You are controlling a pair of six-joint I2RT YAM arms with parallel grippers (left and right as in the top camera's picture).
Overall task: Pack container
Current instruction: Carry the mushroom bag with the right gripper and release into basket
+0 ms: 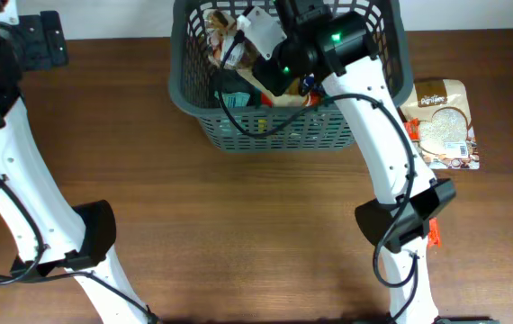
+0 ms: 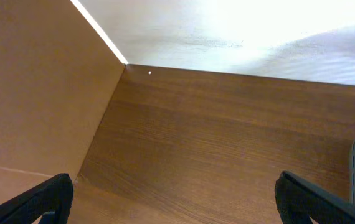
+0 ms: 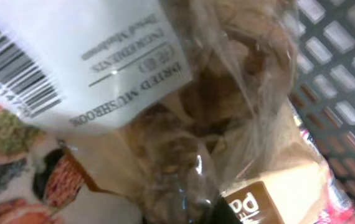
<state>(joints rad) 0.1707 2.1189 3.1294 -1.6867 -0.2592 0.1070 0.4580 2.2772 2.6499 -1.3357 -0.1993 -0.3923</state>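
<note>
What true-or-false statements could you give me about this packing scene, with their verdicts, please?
1. The right arm reaches into the container. True.
2. The container is empty. False: it holds several packets, among them a bag of dried mushrooms.
3. A packet lies on the table outside the container, on the right arm's side. True.
4. The left gripper holds a packet. False: its fingers are spread apart with nothing between them, over bare wood.
5. The container lies tipped on its side. False: it stands upright with its opening facing up.
</note>
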